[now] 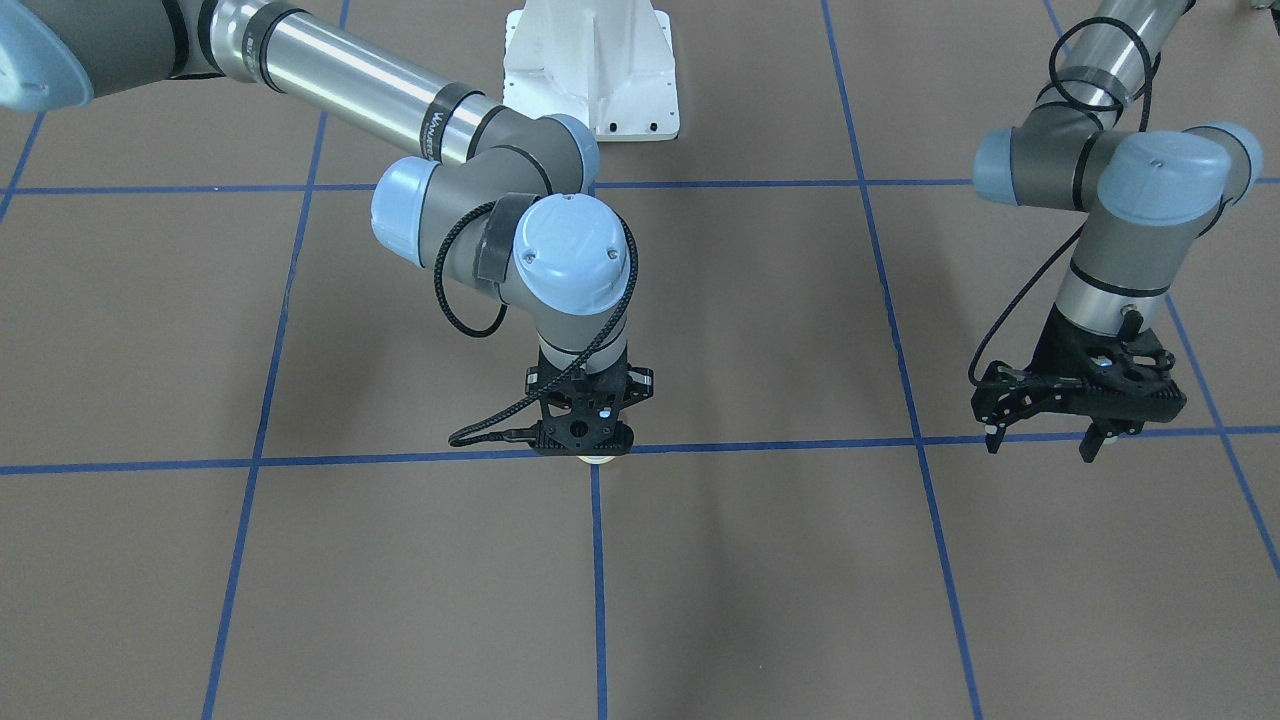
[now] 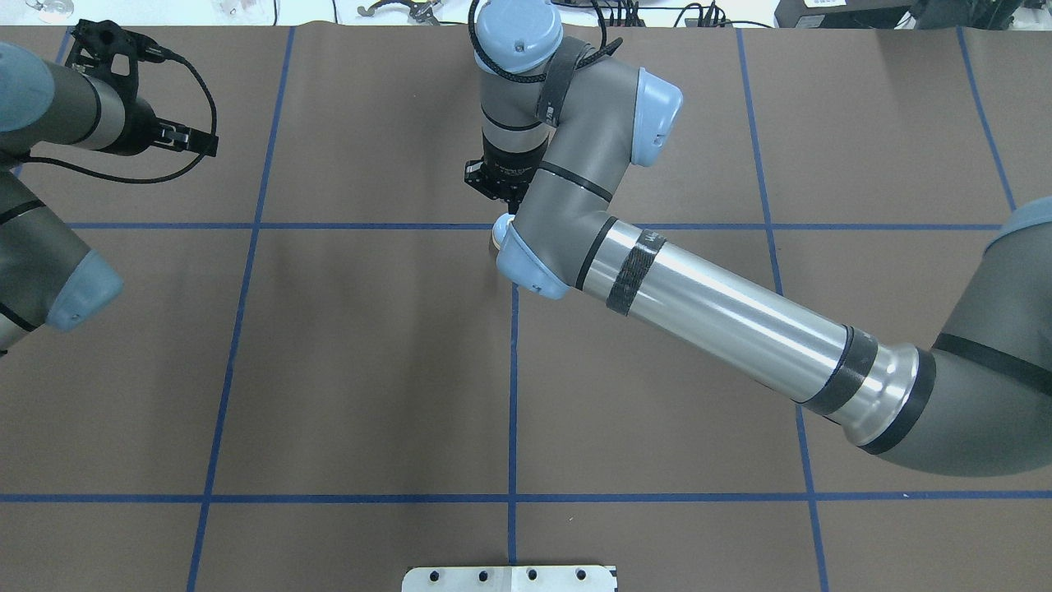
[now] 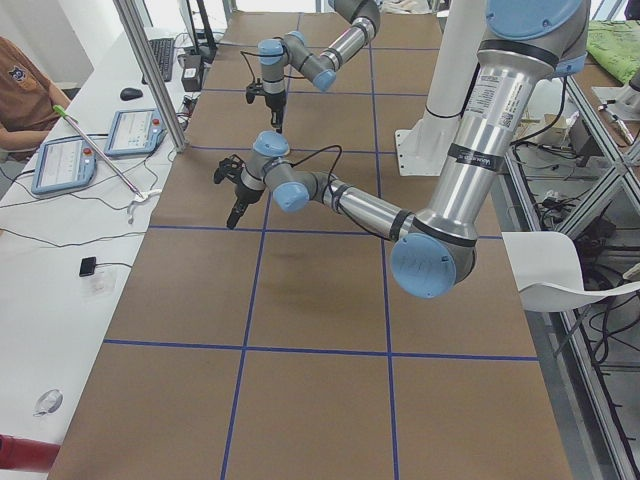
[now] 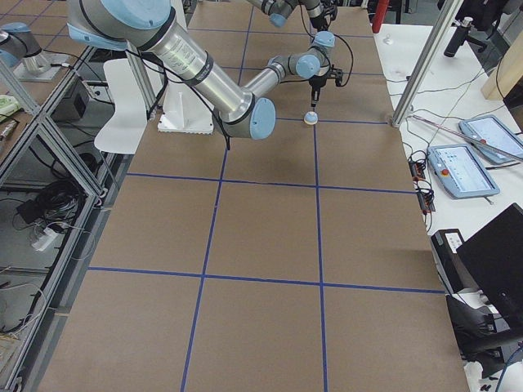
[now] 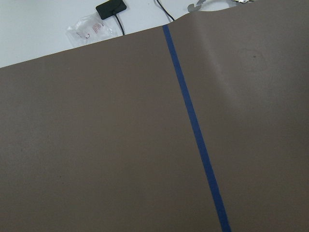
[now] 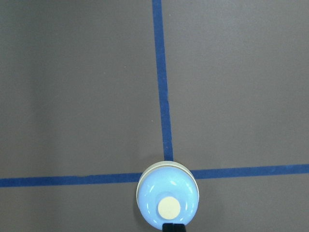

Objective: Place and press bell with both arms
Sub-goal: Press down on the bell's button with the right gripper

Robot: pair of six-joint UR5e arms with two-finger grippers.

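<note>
The light-blue bell (image 6: 167, 200) with its cream button stands on the table where two blue tape lines cross. It also shows in the exterior right view (image 4: 310, 119), and only its cream rim (image 1: 598, 459) peeks out in the front view. My right gripper (image 1: 588, 448) hangs straight over the bell with its fingers shut and pointing down; its black tip (image 6: 174, 227) shows beside the button. I cannot tell whether it touches the bell. My left gripper (image 1: 1040, 442) is open and empty, hovering above the table far off to the robot's left.
The white pedestal base (image 1: 590, 65) stands at the robot's side of the brown table (image 1: 760, 580), which is marked with blue tape lines. A black device (image 5: 111, 8) and a plastic bag (image 5: 91, 29) lie on the white bench past the table's edge.
</note>
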